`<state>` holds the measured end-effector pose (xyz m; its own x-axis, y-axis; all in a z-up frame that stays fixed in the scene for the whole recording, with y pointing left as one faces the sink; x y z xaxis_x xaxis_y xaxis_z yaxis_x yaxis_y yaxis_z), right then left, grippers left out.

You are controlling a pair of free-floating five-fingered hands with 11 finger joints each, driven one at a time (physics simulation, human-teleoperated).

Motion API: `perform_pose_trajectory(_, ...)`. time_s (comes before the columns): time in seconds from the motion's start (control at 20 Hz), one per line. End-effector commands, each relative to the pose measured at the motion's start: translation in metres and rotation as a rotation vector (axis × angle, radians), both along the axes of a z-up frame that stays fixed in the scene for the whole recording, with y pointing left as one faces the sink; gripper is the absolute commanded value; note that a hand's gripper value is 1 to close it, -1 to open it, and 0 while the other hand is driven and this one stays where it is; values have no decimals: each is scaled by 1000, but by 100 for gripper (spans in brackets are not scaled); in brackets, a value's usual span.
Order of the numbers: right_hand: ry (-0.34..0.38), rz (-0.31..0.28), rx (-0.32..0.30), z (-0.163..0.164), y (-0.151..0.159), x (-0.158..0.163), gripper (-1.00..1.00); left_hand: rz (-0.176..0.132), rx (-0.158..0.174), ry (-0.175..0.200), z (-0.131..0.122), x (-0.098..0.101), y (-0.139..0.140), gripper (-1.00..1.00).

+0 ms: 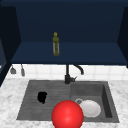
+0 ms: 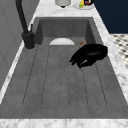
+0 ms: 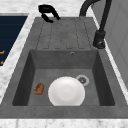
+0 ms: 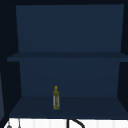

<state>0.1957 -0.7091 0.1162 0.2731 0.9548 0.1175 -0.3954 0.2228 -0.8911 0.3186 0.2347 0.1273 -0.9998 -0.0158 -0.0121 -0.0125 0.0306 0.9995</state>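
Nearest the front camera we recorded a red sphere (image 1: 67,115), which covered the middle of the sink's front edge. Behind it, the left hand (image 1: 42,97) hung over the ribbed drainboard (image 1: 57,88), near its front side. Its fingers (image 2: 76,60) were loosely curved and relaxed, slightly apart, and closed on nothing. We could not tell whether they touched the ribs.

The white plate (image 1: 90,108) lay flat on the floor of the basin (image 1: 107,97), to the right of the drainboard and well apart from the hand. The drain (image 3: 82,80) sat just beside its rim, and a small brown scrubber (image 3: 38,88) lay near it on the opposite side.

We judged the plate rigid, fairly light, smooth-glazed, and breakable if knocked against the basin wall. As it lay flat, we judged the rim the only usable hold: thumb above, fingers under the edge. A wet glaze would call for a firm pinch.

Farther back stood the black faucet (image 1: 67,76), at the sink's rear edge. Above it, an olive-green bottle (image 1: 56,44) stood upright on the dark blue shelf (image 1: 90,53)
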Motion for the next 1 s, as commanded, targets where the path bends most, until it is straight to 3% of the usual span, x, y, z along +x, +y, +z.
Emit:
perform_pose_trajectory(0.0, -49, -50, 3, 2, 1, 7, -100, 0, 0, 0, 0, 0, 0, 0)
perform_pose_trajectory(0.15, 20, -34, -7, 47, 3, -5, -100, 0, 0, 0, 0, 0, 0, 0)
perform_pose_trajectory(0.35, 38, -9, -14, 78, 5, -7, -100, 0, 0, 0, 0, 0, 0, 0)
perform_pose_trajectory(0.45, 41, -4, -24, 95, 20, -7, -100, 0, 0, 0, 0, 0, 0, 0)
perform_pose_trajectory(0.7, 32, -18, -118, 102, 57, -4, -100, 0, 0, 0, 0, 0, 0, 0)
perform_pose_trajectory(0.95, 54, -22, -132, 105, 92, 7, -100, 0, 0, 0, 0, 0, 0, 0)
